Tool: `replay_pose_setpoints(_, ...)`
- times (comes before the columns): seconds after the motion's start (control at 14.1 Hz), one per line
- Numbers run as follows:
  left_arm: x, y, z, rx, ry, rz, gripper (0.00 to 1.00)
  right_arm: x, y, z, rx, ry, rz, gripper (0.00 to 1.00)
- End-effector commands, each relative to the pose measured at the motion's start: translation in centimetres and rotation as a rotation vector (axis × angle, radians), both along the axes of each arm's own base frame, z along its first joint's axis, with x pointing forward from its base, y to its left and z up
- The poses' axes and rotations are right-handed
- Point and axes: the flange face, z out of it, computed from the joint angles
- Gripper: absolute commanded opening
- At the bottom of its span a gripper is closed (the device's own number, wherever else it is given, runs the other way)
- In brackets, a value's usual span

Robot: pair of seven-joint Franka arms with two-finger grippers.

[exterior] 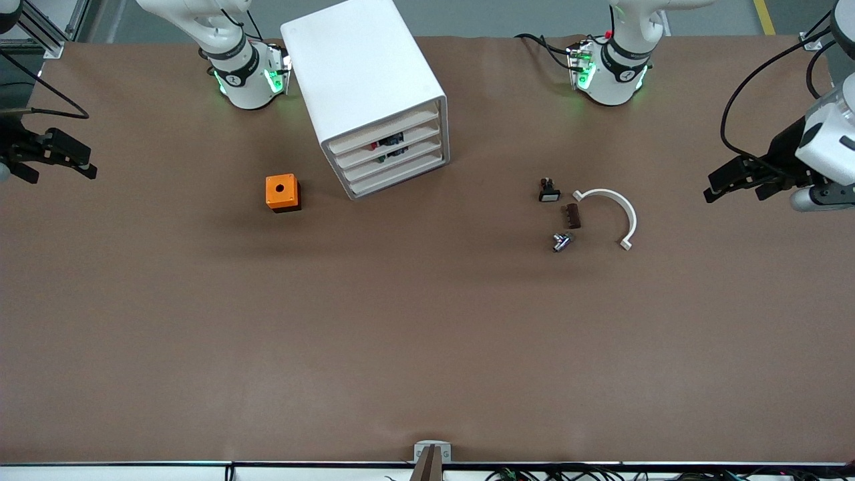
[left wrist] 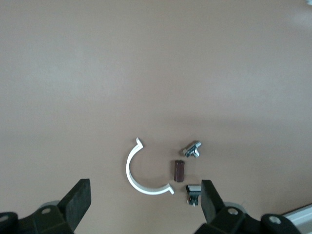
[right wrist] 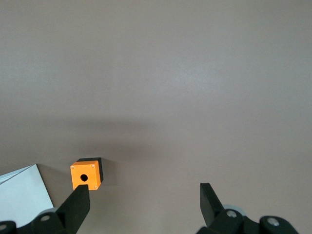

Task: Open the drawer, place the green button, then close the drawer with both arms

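Observation:
The white four-drawer cabinet point(exterior: 364, 87) stands near the right arm's base with all its fronts pushed in. The drawer point(exterior: 395, 163) is third from the top and closed. Small dark parts with green and red specks point(exterior: 387, 148) show through the cabinet's front; I cannot tell whether one of them is the button. My left gripper point(exterior: 735, 188) point(left wrist: 145, 195) hangs open and empty at the left arm's end of the table. My right gripper point(exterior: 60, 167) point(right wrist: 144, 195) hangs open and empty at the right arm's end. Both arms wait clear of the cabinet.
An orange box with a hole point(exterior: 282, 192) point(right wrist: 86, 174) sits beside the cabinet toward the right arm's end. Toward the left arm's end lie a black-and-white switch point(exterior: 548, 191) point(left wrist: 193, 190), a brown block point(exterior: 572, 216) point(left wrist: 179, 170), a metal part point(exterior: 561, 242) point(left wrist: 192, 149) and a white arc point(exterior: 618, 207) point(left wrist: 139, 180).

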Motion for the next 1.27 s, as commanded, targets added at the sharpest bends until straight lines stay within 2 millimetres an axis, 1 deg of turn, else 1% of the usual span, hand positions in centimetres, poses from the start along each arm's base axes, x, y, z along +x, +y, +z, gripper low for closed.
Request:
replay_pose_setpoints(0.0,-0.1,0.2,2.8,0.019,-0.057,-0.016,0.99,-0.6,0.2,0.2,0.005,-0.014,0.016,1.00)
replay_pose_setpoints(0.14,0.1,0.1,4.2,0.017,-0.086,-0.015,0.99,-0.5,0.4,0.3,0.005,-0.016,0.019,1.00)
replay_pose_setpoints(0.28,0.3,0.1,5.5,0.017,-0.110,-0.014,0.99,-0.5,0.6,1.0,0.004,-0.023,0.010,1.00)
replay_pose_setpoints(0.42,0.3,0.0,5.0,0.018,-0.095,-0.017,0.99,-0.2,0.6,2.4,0.001,-0.048,0.011,1.00)
replay_pose_setpoints(0.5,0.6,-0.3,5.0,0.018,-0.097,-0.020,0.99,-0.3,0.5,2.7,0.001,-0.045,0.010,1.00)
replay_pose_setpoints(0.64,2.4,-0.5,4.0,0.019,-0.081,-0.024,0.99,-0.3,0.5,2.8,0.001,-0.037,0.010,1.00)
replay_pose_setpoints(0.71,2.8,-0.5,3.7,0.040,-0.078,-0.028,0.99,-0.2,0.5,2.8,0.001,-0.037,0.010,1.00)
replay_pose_setpoints(0.85,2.8,-0.4,3.6,0.085,-0.076,-0.037,0.99,-0.3,0.6,2.8,0.002,-0.030,0.011,1.00)
replay_pose_setpoints(1.2,2.5,-0.6,3.6,0.076,-0.060,-0.030,0.99,-0.8,0.7,2.3,0.006,0.016,-0.014,1.00)
